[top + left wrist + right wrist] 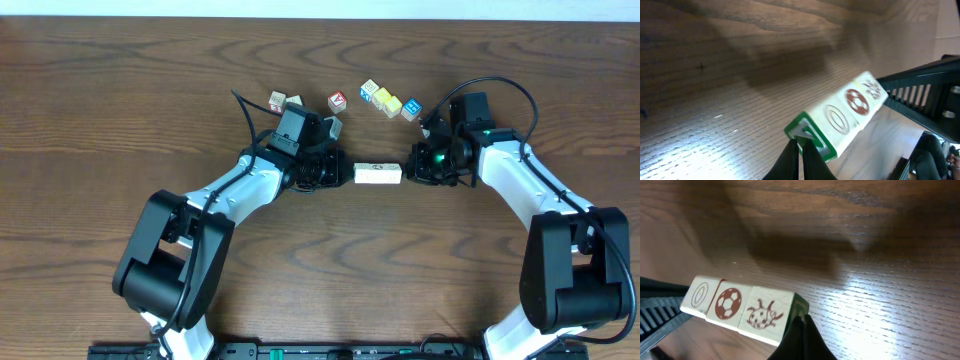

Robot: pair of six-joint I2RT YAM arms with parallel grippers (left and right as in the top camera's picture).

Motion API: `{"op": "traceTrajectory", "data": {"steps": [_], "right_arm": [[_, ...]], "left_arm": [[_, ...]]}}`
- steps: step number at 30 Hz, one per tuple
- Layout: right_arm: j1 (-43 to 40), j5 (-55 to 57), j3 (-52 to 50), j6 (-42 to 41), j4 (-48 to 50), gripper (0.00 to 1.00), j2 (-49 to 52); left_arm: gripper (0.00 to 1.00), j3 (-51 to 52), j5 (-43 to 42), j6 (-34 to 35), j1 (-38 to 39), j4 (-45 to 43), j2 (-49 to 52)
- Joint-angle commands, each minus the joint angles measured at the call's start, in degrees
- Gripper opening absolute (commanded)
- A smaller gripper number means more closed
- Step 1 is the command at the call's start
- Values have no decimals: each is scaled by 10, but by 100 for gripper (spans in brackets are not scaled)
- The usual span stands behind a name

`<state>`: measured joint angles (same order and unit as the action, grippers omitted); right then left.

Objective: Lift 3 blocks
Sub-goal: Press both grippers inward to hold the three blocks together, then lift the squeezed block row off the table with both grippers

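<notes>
Three cream blocks (378,174) sit end to end in one straight row, wedged between my left gripper (343,173) and my right gripper (410,172). The prints are reddish-brown. The ring block (699,296) is at my left tip, the ball block (729,303) is in the middle, and the ladybug block (762,316) is at my right tip. Both end faces are green-framed. The row looks to be up in the air.

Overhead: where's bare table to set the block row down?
Free: table between left arm and right arm, on the base side of the block row; also the far left. Crowded: loose cubes just behind the row.
</notes>
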<state>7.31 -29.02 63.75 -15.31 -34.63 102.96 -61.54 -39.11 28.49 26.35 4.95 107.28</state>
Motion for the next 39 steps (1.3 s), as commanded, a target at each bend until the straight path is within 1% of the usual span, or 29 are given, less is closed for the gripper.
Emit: {"op": "traceTrajectory", "data": {"steps": [1,39], "right_arm": [[31,-84,11,-1,4,1,-7],[33,-103,32,-5,-10,1,-7]], "left_arm": [[7,-6,-53,-3,16,-7,-21],[7,-6,-55,4,16,-5,-25]]}}
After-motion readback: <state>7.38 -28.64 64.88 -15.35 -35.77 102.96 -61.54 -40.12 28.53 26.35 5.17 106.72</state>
